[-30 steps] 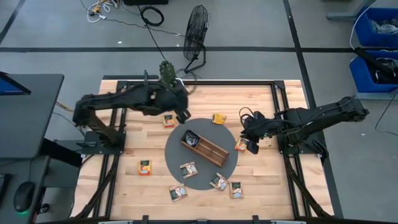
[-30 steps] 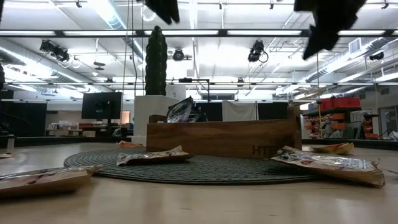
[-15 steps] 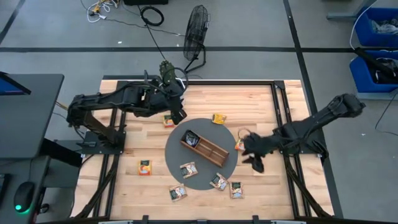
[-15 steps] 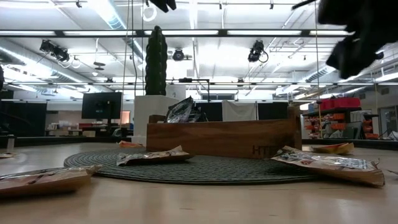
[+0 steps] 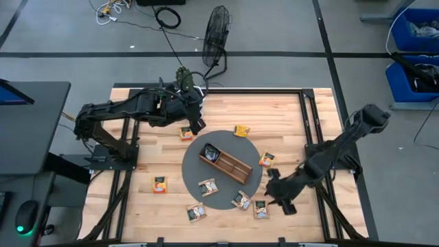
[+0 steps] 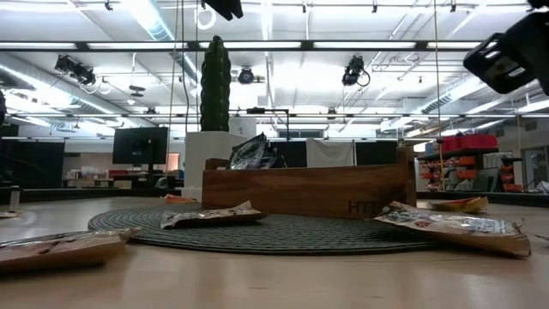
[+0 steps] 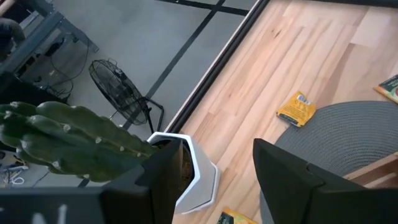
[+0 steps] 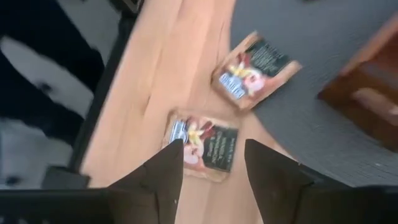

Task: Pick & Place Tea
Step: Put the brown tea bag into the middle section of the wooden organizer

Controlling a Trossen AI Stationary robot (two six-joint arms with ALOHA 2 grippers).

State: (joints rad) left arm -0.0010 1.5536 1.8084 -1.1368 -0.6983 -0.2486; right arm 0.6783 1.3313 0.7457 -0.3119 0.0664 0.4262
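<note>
Several tea packets lie loose around a brown wooden tray (image 5: 225, 162) on a round grey mat (image 5: 195, 175). A dark packet (image 5: 210, 152) stands in the tray's left compartment. My right gripper (image 5: 276, 195) hovers open near the table's front right. In the right wrist view a dark tea packet (image 8: 205, 142) lies on the wood under my open right gripper (image 8: 212, 146), nothing held. A second packet (image 8: 255, 70) lies on the mat's edge. My left gripper (image 5: 198, 126) hangs open and empty beside the cactus (image 5: 183, 77), above an orange packet (image 5: 186, 132).
Other packets lie at the mat's back (image 5: 241, 130), its right (image 5: 266, 160), on it (image 5: 208, 186), on the wood at left (image 5: 160, 184) and at the front (image 5: 196, 213). The cactus's white pot (image 7: 193, 174) stands at the table's back edge. A fan (image 5: 217, 38) stands behind the table.
My right arm swung from beside the orange packet right of the tray toward the table's front, and its jaws opened wider. The left arm drew back slightly toward the cactus, then held still.
</note>
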